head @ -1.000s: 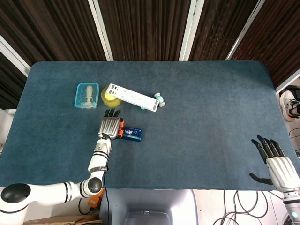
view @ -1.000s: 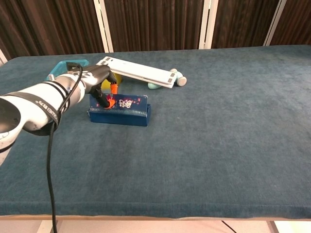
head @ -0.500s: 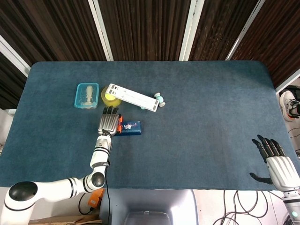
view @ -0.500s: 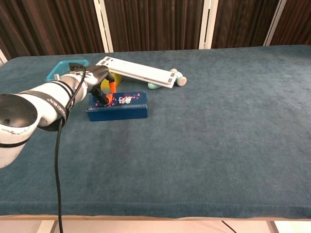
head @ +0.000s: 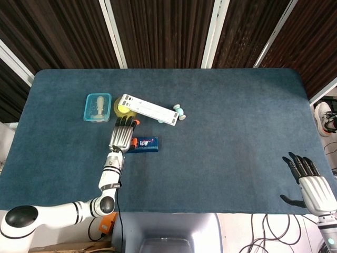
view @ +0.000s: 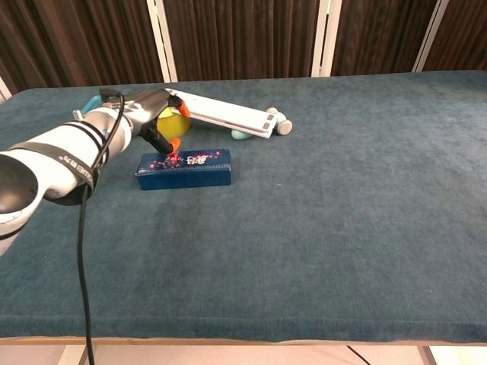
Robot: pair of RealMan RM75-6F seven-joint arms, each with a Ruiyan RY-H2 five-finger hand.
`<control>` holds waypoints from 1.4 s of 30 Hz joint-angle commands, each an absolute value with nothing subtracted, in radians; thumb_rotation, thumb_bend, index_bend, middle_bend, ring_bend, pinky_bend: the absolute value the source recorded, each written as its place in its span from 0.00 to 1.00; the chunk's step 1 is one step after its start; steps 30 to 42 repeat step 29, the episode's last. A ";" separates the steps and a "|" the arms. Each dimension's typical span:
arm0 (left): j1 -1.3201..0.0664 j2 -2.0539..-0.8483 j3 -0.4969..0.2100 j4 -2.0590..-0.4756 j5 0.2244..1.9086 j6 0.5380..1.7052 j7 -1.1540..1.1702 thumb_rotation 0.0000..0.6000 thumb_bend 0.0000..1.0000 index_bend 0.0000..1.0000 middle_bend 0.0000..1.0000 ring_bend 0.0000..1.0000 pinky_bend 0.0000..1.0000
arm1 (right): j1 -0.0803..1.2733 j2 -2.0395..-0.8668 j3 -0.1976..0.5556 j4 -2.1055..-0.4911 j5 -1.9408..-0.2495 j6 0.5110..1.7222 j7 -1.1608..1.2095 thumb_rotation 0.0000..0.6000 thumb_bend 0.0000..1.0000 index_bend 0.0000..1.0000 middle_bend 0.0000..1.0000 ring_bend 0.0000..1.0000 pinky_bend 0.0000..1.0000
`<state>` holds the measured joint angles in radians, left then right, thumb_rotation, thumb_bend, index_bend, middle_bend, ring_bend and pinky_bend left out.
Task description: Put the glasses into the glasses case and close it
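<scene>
The dark blue glasses case [head: 145, 144] [view: 185, 168] lies with its lid down on the blue table cloth, left of centre. No glasses show in either view. My left hand [head: 122, 136] [view: 148, 125] hovers over the case's left end with its fingers stretched out toward the far side and nothing in its grasp. One orange-tipped finger [view: 173, 154] reaches down to the lid. My right hand [head: 310, 182] is off the table's near right corner, fingers spread, holding nothing; the chest view does not show it.
Just beyond the case lie a long white flat bar [head: 149, 109] [view: 221, 112], a yellow round object [head: 124, 109] [view: 173, 120] and a small teal item [head: 179, 111] [view: 280, 123]. A clear blue-rimmed box [head: 98, 107] stands at the far left.
The case's lid went from standing upright to lying shut. My left hand then rose a little and shifted toward the far side. The right hand has not moved.
</scene>
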<state>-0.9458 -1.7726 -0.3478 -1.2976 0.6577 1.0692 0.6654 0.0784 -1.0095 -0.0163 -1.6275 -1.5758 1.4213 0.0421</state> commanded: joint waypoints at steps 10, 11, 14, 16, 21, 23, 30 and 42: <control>-0.626 -1.425 0.027 -1.730 1.230 1.317 0.448 1.00 0.41 0.00 0.00 0.00 0.05 | 0.074 -1.009 -0.022 -1.622 -1.590 1.431 0.041 1.00 0.25 0.00 0.00 0.00 0.00; -0.589 -1.388 0.076 -1.745 1.278 1.345 0.423 1.00 0.41 0.00 0.00 0.00 0.04 | 0.073 -1.011 -0.024 -1.623 -1.592 1.430 0.037 1.00 0.25 0.00 0.00 0.00 0.00; -0.472 -1.281 0.217 -1.758 1.420 1.445 0.328 1.00 0.41 0.00 0.00 0.00 0.03 | 0.073 -1.018 -0.029 -1.625 -1.598 1.428 0.014 1.00 0.25 0.00 0.00 0.00 0.00; -0.383 -1.255 0.278 -1.697 1.512 1.547 0.231 1.00 0.42 0.00 0.00 0.00 0.01 | 0.073 -1.025 -0.031 -1.626 -1.601 1.426 -0.006 1.00 0.25 0.00 0.00 0.00 0.00; -0.277 -1.231 0.310 -1.607 1.576 1.643 0.156 1.00 0.41 0.00 0.00 0.00 0.00 | 0.072 -1.044 -0.035 -1.631 -1.607 1.425 -0.050 1.00 0.25 0.00 0.00 0.00 0.00; -0.256 -1.234 0.285 -1.596 1.592 1.675 0.147 1.00 0.41 0.00 0.00 0.00 0.00 | 0.072 -1.050 -0.037 -1.636 -1.613 1.424 -0.061 1.00 0.25 0.00 0.00 0.00 0.00; -0.227 -1.243 0.228 -1.565 1.605 1.689 0.115 1.00 0.41 0.00 0.00 0.00 0.00 | 0.077 -1.057 -0.040 -1.635 -1.615 1.414 -0.077 1.00 0.25 0.00 0.00 0.00 0.00; -0.227 -1.243 0.228 -1.565 1.605 1.689 0.115 1.00 0.41 0.00 0.00 0.00 0.00 | 0.077 -1.057 -0.040 -1.635 -1.615 1.414 -0.077 1.00 0.25 0.00 0.00 0.00 0.00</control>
